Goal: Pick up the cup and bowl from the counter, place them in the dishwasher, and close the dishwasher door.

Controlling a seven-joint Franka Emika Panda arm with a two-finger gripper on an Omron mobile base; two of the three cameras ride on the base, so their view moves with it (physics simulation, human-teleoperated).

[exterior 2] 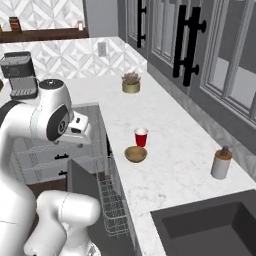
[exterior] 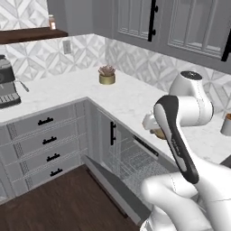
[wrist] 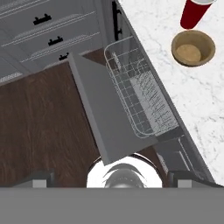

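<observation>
**A:** Marble counter (exterior 2: 170, 150) runs along the tiled wall. Where are the 2 things we want?

**B:** Take the bowl (exterior 2: 135, 154) as the landmark. It sits near the counter's front edge, and the cup (exterior 2: 141, 136) stands upright just behind it, close enough that I cannot tell whether they touch. Both are still to be picked.

**A:** And the dishwasher (wrist: 140, 105)?

**B:** Directly below and in front of the bowl. The door (wrist: 109, 118) is dropped open over the wood floor, and the wire rack (exterior: 135, 162) is pulled out over it.

**A:** Gripper (exterior 2: 80, 127)?

**B:** High up, out in front of the bowl, above the open door. The hand view looks straight down at door and rack, with the bowl and cup in its upper right corner. Its tips (wrist: 39, 177) stand far apart with nothing between them.

**A:** What could go wrong?

**B:** I'd say 3 things. Reaching for the cup over the bowl could nudge the bowl off the front edge, since it sits so near it. Closing on 1 could knock the other, given how tight they are. And a low swing could snag the rack wires or strike the door.
</observation>
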